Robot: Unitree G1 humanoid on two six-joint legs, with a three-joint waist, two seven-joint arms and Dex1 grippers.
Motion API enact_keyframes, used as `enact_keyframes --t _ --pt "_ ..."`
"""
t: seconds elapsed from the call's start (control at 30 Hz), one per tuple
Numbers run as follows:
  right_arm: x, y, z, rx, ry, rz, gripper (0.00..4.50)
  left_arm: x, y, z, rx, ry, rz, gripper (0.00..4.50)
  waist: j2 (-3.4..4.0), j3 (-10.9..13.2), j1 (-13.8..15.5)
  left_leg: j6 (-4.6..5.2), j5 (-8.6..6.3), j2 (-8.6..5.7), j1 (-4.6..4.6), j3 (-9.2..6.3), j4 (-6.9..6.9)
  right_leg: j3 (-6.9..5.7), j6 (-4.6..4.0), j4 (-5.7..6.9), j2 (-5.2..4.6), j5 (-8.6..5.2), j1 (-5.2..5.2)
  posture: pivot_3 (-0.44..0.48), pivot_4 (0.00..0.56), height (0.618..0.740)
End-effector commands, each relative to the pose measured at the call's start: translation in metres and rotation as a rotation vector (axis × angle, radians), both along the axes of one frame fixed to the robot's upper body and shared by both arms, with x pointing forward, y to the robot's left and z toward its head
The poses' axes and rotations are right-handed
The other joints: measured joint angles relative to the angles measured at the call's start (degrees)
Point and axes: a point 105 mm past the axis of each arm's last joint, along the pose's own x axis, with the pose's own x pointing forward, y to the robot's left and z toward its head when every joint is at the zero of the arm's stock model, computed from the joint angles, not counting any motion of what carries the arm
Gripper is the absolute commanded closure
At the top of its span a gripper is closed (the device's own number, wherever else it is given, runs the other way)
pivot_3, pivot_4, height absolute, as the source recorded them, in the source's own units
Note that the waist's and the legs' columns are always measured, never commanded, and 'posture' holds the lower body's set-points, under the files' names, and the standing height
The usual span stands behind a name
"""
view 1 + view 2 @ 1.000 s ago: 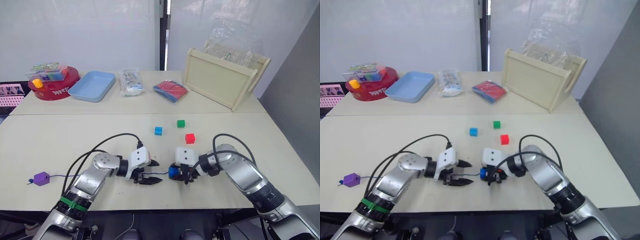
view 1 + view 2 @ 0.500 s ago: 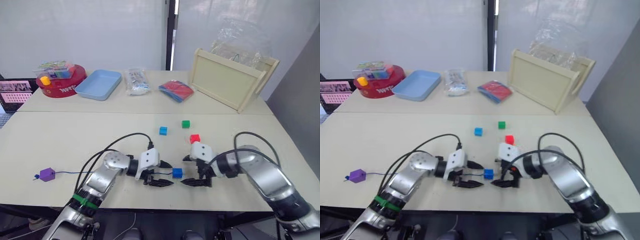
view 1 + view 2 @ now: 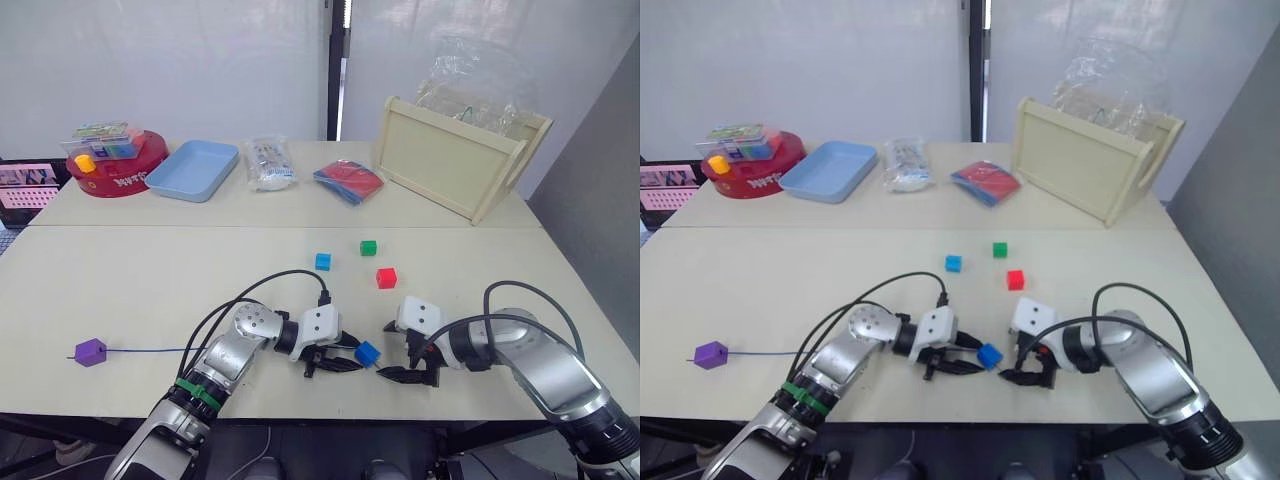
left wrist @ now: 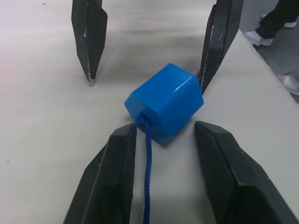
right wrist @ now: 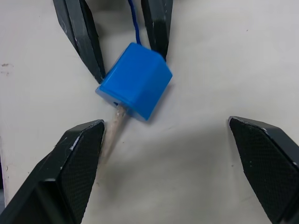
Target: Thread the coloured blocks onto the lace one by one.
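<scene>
The blue block (image 5: 135, 81) sits on the lace (image 4: 147, 172), whose pale tip (image 5: 113, 129) points at the right gripper (image 5: 170, 165). The right gripper's fingers are spread wide, empty; the left gripper (image 4: 163, 154) is parted, straddling the lace without pinching it.

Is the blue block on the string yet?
Yes. The lace goes into the blue block on one side, and its pale tip pokes out the other.

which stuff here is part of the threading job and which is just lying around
Part of the job:
- lace
- purple block
- blue block
- light blue block
- green block
- red block

Lying about:
- red round tin
- blue tray
- clear packet
- wooden tray
</scene>
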Motion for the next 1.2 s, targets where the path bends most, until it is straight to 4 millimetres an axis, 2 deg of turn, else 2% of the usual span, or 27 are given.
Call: enact_keyframes --t 0.03,0.23,0.4,0.6,0.77,0.87,1.0,1.2 --pt "-0.003 0.001 0.008 0.007 -0.024 0.018 0.00 0.000 0.012 0.003 0.013 -0.017 0.010 2.44 0.00 0.0 -0.1 0.00 0.00 0.01 0.01 0.00 0.00 0.00 0.00 0.00 0.00 0.00 0.00 0.000 0.150 0.740" --pt "-0.008 0.011 0.016 0.065 -0.004 0.006 0.00 0.001 0.024 0.008 0.021 -0.018 0.024 2.44 0.00 0.0 0.0 0.00 0.00 0.01 0.01 -0.01 -0.01 0.00 0.00 0.00 0.00 0.00 0.00 0.000 0.150 0.740" --pt "-0.016 0.024 0.010 0.091 0.026 -0.023 0.00 0.001 0.032 0.023 -0.008 -0.045 0.024 2.44 0.00 0.0 0.1 0.00 0.00 0.03 0.00 -0.02 -0.02 -0.01 0.00 0.00 0.02 0.00 0.00 0.000 0.150 0.740" --pt "-0.016 0.028 0.007 0.099 0.029 -0.076 0.00 -0.002 0.042 0.025 0.007 -0.041 0.017 2.44 0.00 0.0 0.1 0.00 0.00 0.00 0.00 -0.02 -0.01 0.00 0.00 0.00 0.00 0.00 0.00 0.000 0.150 0.740" --pt "-0.018 0.011 0.022 0.089 0.023 -0.099 0.00 -0.005 0.037 0.029 -0.003 -0.057 -0.030 2.44 0.00 0.0 0.2 0.00 0.00 0.00 0.00 -0.02 0.00 -0.01 0.00 0.00 -0.02 0.00 0.00 0.000 0.150 0.740" --pt "-0.029 -0.006 0.035 0.093 0.048 -0.114 0.00 -0.007 0.030 0.030 -0.003 -0.071 -0.091 2.44 0.00 0.0 0.5 0.00 0.00 -0.03 -0.03 -0.01 0.00 -0.01 0.00 -0.03 -0.04 0.00 0.01 0.000 0.150 0.740" --pt "-0.053 -0.014 0.035 0.080 0.130 -0.103 0.00 -0.003 0.024 0.031 0.023 -0.097 -0.164 2.44 0.00 0.0 0.9 0.05 -0.03 -0.01 -0.06 -0.01 0.02 -0.04 0.00 -0.09 -0.02 0.00 0.05 0.000 0.150 0.740" --pt "-0.071 -0.013 0.032 0.101 0.172 -0.136 0.00 0.010 0.006 0.036 0.035 -0.138 -0.264 2.44 -0.02 0.0 0.7 0.07 -0.04 -0.03 -0.06 -0.02 0.07 -0.08 0.00 -0.08 -0.02 0.00 0.08 0.000 0.150 0.740"
